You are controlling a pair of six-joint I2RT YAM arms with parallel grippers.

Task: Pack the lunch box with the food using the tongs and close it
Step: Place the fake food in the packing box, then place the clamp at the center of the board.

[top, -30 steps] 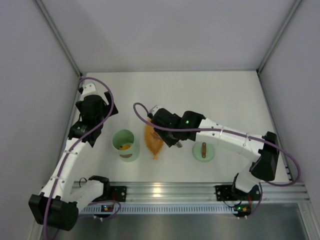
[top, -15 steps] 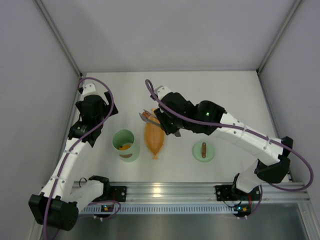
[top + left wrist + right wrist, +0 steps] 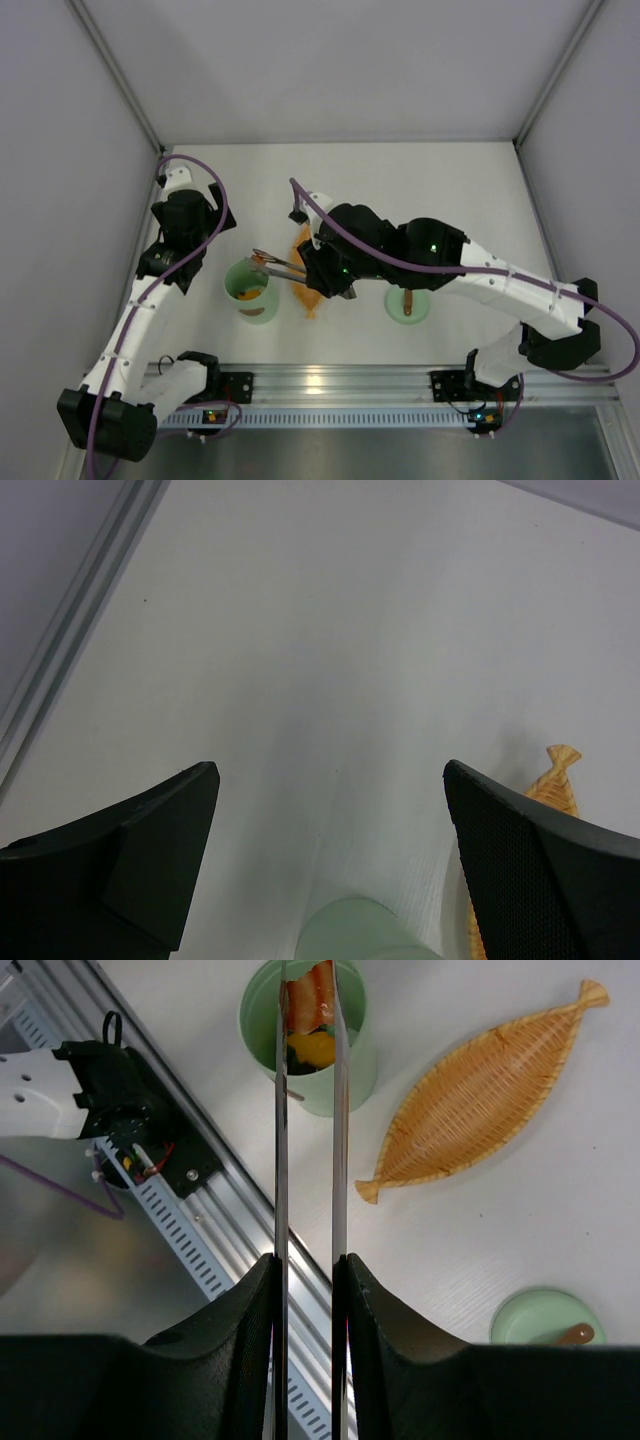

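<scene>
Left claw (image 3: 330,830) gapes empty near the pale green cylindrical lunch box (image 3: 350,1070); right claw (image 3: 308,1270), clamped on the long thin silver metal tongs (image 3: 281,1140), has swung from the orange woven leaf-shaped dish (image 3: 480,1100) beside the box to above its mouth. That dish looks bare, the flat round green lid (image 3: 530,1320) waits beyond it, so this pinched orange-and-white food chunk (image 3: 309,1000) seems the last to drop
</scene>
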